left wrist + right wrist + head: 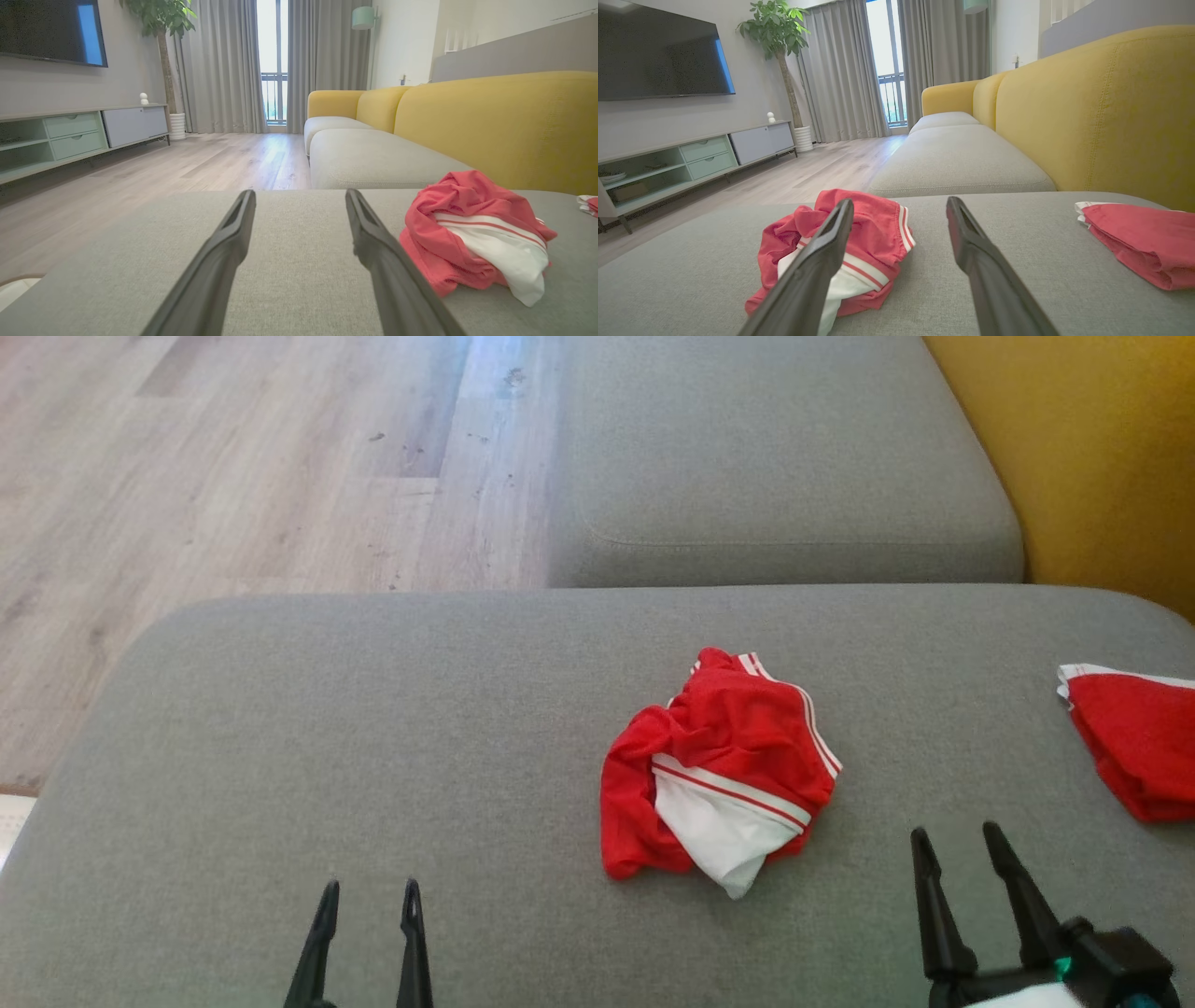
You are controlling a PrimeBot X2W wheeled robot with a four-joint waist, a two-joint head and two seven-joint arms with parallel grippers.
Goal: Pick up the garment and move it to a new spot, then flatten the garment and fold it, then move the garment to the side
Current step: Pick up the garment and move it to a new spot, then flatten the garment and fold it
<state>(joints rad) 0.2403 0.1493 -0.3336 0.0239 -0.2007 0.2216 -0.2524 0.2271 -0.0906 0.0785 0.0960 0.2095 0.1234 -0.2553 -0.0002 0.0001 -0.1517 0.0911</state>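
The crumpled red mesh garment with white stripes and a white panel (pixel 724 761) is lying loose on the grey fabric cushion (pixel 373 728), right of centre, with nothing touching it. Both grippers are waiting at the near edge, fingers spread apart and empty. From the left gripper (pixel 370 889) the heap is sitting well apart at two o'clock. From the right gripper (pixel 957 833) it is lying near at ten o'clock, so the right arm looks closer. The heap is running slightly longer from twelve to six. A folded red cloth (pixel 1134 747) is resting at three o'clock.
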